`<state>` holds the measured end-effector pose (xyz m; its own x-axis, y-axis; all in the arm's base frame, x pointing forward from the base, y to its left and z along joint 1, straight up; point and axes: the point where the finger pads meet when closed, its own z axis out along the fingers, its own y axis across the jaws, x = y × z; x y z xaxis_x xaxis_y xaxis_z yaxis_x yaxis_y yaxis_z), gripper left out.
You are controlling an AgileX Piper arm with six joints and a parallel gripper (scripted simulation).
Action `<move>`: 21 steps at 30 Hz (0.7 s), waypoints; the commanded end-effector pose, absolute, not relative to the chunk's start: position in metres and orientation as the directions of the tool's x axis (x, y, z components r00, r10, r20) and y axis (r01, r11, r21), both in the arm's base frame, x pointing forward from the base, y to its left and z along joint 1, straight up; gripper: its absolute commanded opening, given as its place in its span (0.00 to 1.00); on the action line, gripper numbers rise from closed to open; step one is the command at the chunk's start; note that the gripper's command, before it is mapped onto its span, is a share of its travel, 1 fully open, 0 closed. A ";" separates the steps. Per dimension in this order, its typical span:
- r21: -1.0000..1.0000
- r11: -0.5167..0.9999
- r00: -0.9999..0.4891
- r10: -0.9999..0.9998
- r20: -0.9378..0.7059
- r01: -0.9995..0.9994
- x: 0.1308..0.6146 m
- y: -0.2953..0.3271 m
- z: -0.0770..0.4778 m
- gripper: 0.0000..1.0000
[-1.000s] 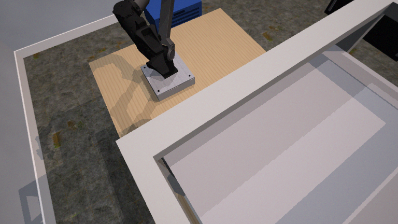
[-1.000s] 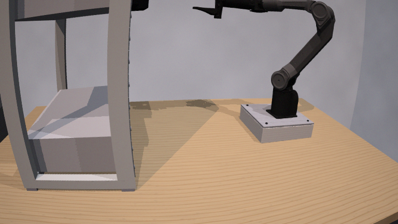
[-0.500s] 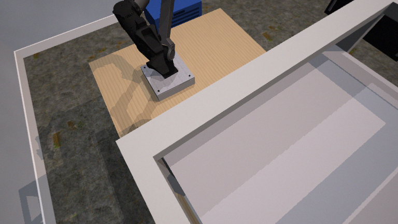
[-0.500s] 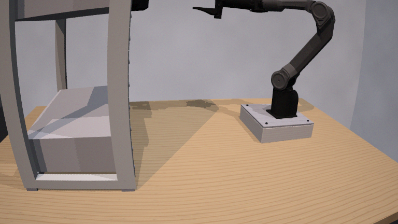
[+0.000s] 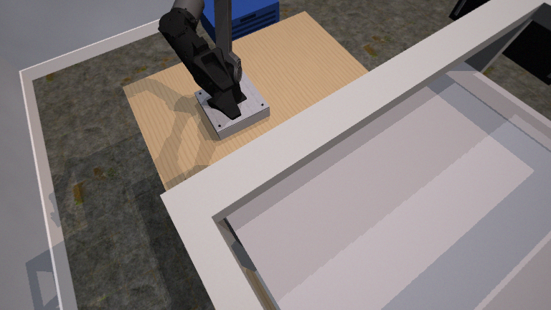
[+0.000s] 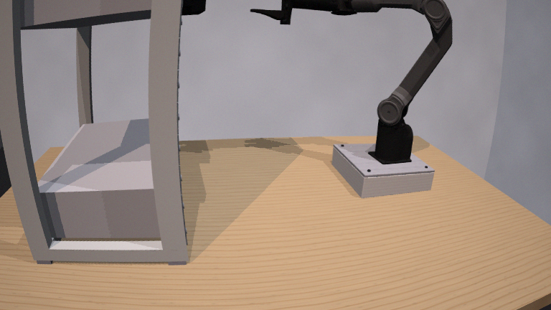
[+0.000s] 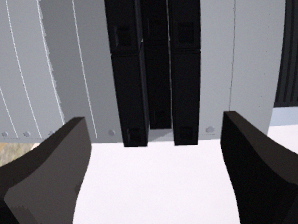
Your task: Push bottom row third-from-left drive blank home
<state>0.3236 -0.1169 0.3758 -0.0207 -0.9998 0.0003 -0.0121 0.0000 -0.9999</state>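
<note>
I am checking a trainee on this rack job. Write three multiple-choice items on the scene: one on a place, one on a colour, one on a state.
1. Where does the arm's base block stand?
A. On the wooden table top
B. On the rack's top board
C. On the stone floor

2. What colour is the box behind the table?
A. Red
B. Blue
C. Green

3. How do the gripper's fingers stand?
A. Shut on a drive blank
B. Shut on nothing
C. Open, holding nothing

Key:
1 A: the exterior view shows the grey block resting on the wooden table, apart from the rack.
2 B: the top view shows a blue box past the table's far edge.
3 C: the wrist view shows the fingers wide apart with only pale surface between them.
</note>
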 end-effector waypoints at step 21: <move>-1.000 -0.001 -0.024 -1.000 0.001 -0.008 0.345 -0.124 0.379 1.00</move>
<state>0.3457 -0.1243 0.3772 -0.0243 -0.9997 -0.0007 -0.0112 0.0010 -0.9999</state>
